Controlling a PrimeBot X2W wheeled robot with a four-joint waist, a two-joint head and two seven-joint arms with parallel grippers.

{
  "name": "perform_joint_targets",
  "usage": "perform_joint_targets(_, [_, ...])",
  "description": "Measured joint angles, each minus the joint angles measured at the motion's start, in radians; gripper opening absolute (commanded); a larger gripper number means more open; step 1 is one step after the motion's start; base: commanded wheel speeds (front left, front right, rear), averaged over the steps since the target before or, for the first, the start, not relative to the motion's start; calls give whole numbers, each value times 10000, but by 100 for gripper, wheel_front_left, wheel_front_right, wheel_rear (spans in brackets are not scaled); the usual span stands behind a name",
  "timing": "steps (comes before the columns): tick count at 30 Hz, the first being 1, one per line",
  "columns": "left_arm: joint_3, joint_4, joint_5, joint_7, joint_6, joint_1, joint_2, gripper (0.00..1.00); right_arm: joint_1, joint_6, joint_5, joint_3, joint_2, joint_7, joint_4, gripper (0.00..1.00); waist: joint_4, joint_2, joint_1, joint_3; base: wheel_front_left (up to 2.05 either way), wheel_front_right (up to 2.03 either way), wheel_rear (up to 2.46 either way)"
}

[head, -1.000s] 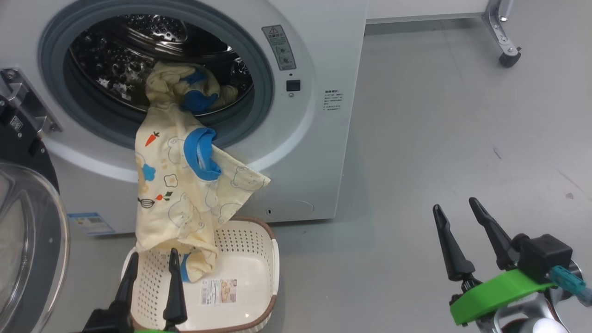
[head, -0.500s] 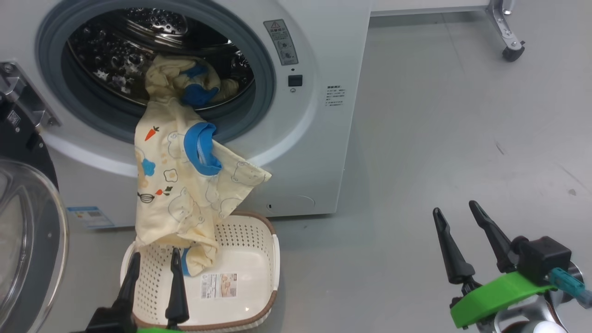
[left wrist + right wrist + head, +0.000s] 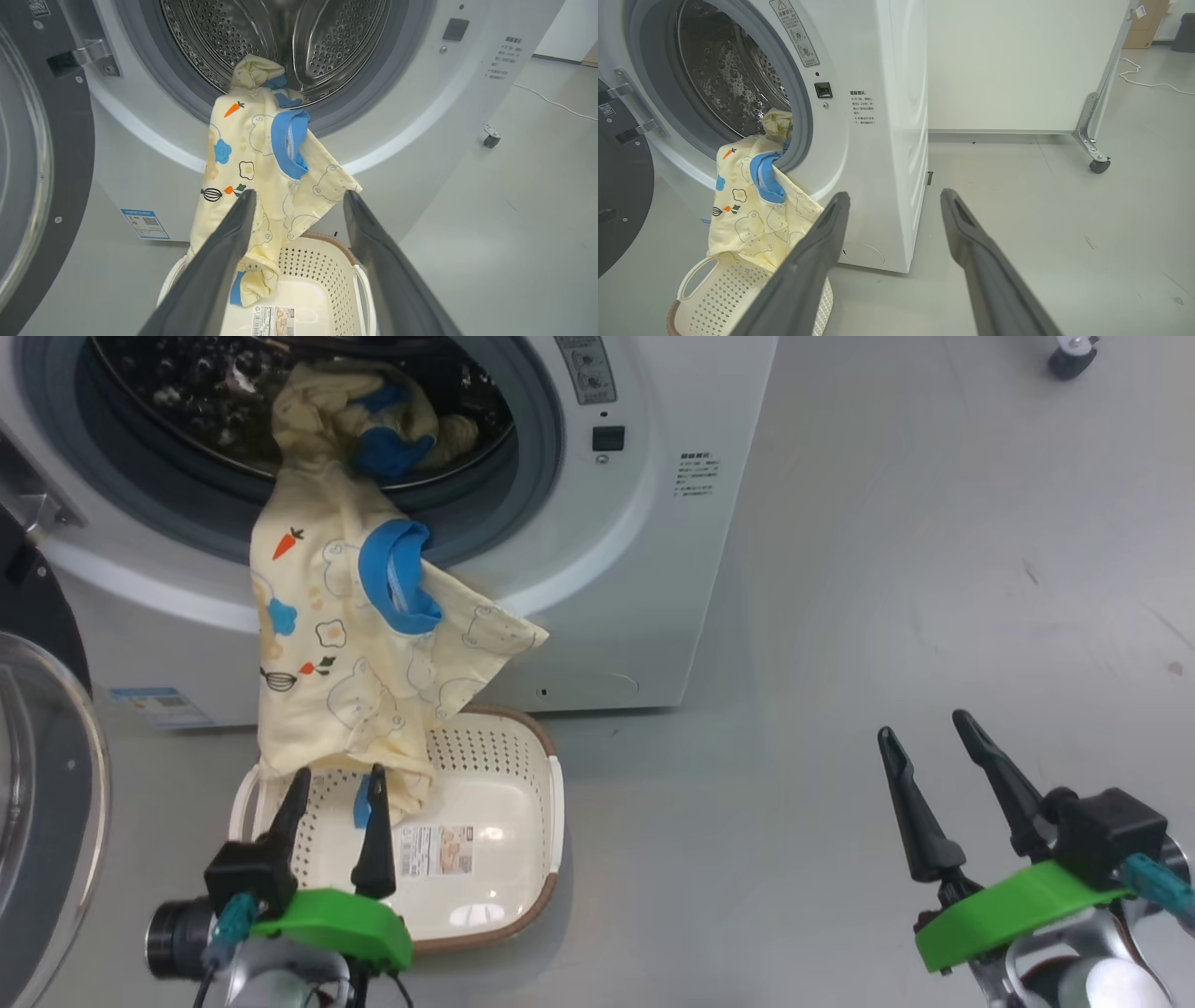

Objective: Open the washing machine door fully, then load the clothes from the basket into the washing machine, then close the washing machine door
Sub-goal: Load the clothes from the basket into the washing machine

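the soft pale-yellow cotton garment with blue cuffs (image 3: 345, 653) hangs half loaded: its top is bunched inside the mouth of the big white front-loading washing machine (image 3: 653, 569), its long axis runs down the machine's front, and its lower end rests in the small cream perforated plastic basket (image 3: 551, 821). the left claw (image 3: 338, 775), released and empty, sits just before that lower end, fingers pointing up along the cloth. the right claw (image 3: 923, 726), also released, stands well apart to the right, so the left arm looks nearer.
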Motion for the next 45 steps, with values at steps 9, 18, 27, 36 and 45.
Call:
perform_joint_targets(9, [-125,3438,-481,915,-1064,-2818,-115,100,-1161,0,284,384,-257,-211,35,100,-324,0,0,1512,0,0,0])
perform_joint_targets(18, [29,6192,-1016,1638,-1856,-5074,-113,100,-2272,0,644,813,-437,-817,447,100,-949,-1,3,3061,0,0,0])
perform_joint_targets(27, [583,7864,-1609,1833,-2150,-6638,63,100,-2988,0,989,1175,-451,-1273,876,100,-1644,-1,3,4223,0,0,0])
perform_joint_targets(36, [1097,9093,-2023,1649,-2042,-7754,568,100,-3376,0,1158,1471,-449,-1615,1241,100,-2265,-1,2,5005,0,0,0])
perform_joint_targets(45, [1127,9718,-2061,1881,-1948,-8957,1022,96,-3521,0,1346,1670,-443,-1789,1526,100,-2591,-1,2,5313,0,0,0])
